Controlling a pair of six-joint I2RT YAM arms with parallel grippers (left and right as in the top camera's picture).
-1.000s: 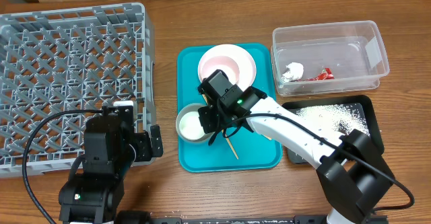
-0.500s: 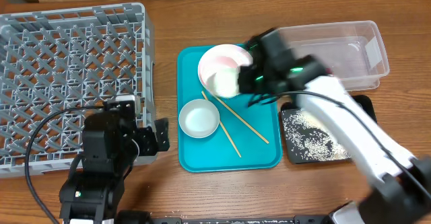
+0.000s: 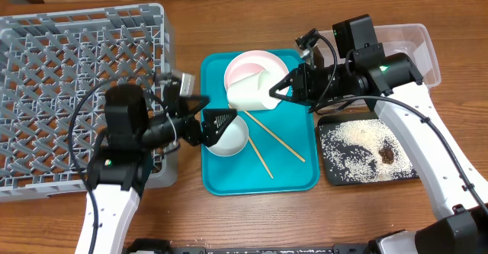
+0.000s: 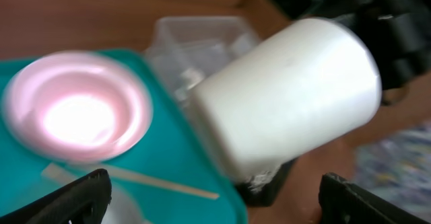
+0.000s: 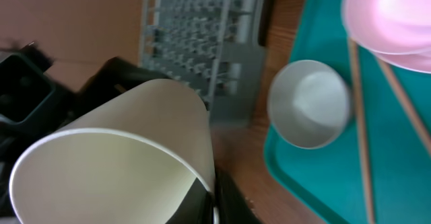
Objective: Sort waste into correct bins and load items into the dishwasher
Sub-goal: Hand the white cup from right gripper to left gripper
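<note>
My right gripper (image 3: 284, 88) (image 5: 212, 200) is shut on the rim of the white cup (image 3: 252, 92) (image 5: 114, 163) (image 4: 289, 103). It holds the cup on its side above the teal tray (image 3: 293, 179), mouth toward the gripper. My left gripper (image 3: 216, 120) (image 4: 215, 204) is open and holds nothing. It hovers over the white bowl (image 3: 232, 139) (image 5: 310, 103) just left of the cup. The pinkish bowl (image 3: 255, 65) (image 4: 74, 109) sits at the tray's back. Two chopsticks (image 3: 276, 139) (image 5: 360, 130) lie on the tray. The dishwasher rack (image 3: 76, 78) fills the left.
The clear tub (image 3: 396, 56) stands at the back right, partly behind my right arm. The black tray (image 3: 329, 170) in front of it holds rice (image 3: 358, 151) and a brown bit (image 3: 387, 155). The rack's near corner (image 5: 202, 42) lies close to the teal tray's left edge.
My right gripper lifted the cup off the tray and now holds it tilted near the pinkish bowl. My left arm swung right from the table's front, over the white bowl.
</note>
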